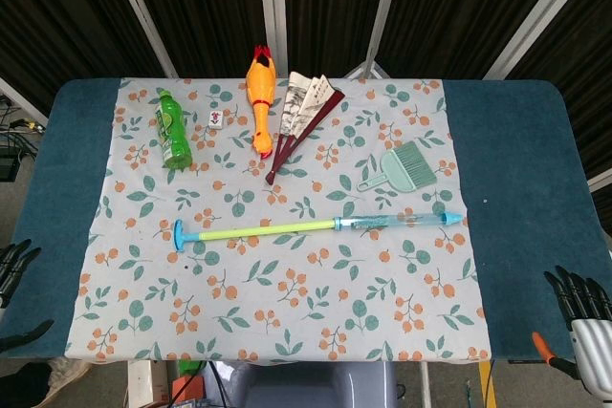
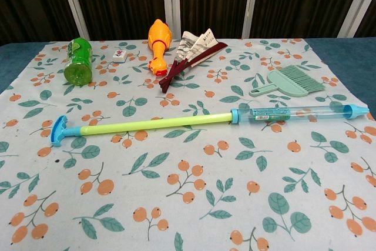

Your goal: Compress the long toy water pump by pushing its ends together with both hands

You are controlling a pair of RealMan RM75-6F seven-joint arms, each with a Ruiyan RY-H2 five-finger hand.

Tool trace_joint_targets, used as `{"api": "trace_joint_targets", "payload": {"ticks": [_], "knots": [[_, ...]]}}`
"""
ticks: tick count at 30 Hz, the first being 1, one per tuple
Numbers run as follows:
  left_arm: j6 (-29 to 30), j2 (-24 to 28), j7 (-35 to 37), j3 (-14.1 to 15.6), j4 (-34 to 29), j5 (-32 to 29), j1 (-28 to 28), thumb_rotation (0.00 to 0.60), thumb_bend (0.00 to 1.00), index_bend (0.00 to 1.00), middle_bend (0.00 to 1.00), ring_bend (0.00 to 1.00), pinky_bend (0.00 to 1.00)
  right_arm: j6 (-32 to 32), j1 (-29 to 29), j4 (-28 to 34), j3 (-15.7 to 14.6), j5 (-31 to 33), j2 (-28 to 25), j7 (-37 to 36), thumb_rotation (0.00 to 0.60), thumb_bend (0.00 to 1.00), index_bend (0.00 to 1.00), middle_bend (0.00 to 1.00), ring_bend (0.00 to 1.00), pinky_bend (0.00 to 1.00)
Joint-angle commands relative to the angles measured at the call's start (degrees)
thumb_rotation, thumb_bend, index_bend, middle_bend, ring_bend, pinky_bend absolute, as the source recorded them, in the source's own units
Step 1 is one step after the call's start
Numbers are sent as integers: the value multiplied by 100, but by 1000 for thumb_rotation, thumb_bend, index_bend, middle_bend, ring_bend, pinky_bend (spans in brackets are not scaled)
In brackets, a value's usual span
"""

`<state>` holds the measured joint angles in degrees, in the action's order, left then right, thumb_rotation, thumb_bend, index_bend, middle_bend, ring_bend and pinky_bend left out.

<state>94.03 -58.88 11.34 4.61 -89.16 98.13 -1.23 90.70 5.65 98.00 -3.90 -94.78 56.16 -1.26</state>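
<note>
The long toy water pump lies fully extended across the floral cloth, its blue T-handle at the left and its clear blue barrel with a nozzle at the right. The chest view shows the pump stretching from left to right edge. My left hand is at the table's left edge, fingers apart, holding nothing. My right hand hangs off the table's front right corner, fingers apart and empty. Both hands are far from the pump and absent from the chest view.
Behind the pump lie a green bottle, a small white tile, an orange rubber chicken, a folded fan and a teal hand brush. The floral cloth covers a blue table.
</note>
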Motion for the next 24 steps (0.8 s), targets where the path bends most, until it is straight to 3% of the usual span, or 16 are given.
{"api": "trace_joint_targets", "payload": {"ticks": [1,24], "knots": [[-13,4,6,1,-3,-8,4,600,70,0,0,0,0,45,9,-28,12,-24,24,-13,600,329,0,0,0,0],[-152,65,-101,37,-91,-61,25,600,70,0,0,0,0,51,10,-13,26,18,44,-211,600,329,0,0,0,0]]}}
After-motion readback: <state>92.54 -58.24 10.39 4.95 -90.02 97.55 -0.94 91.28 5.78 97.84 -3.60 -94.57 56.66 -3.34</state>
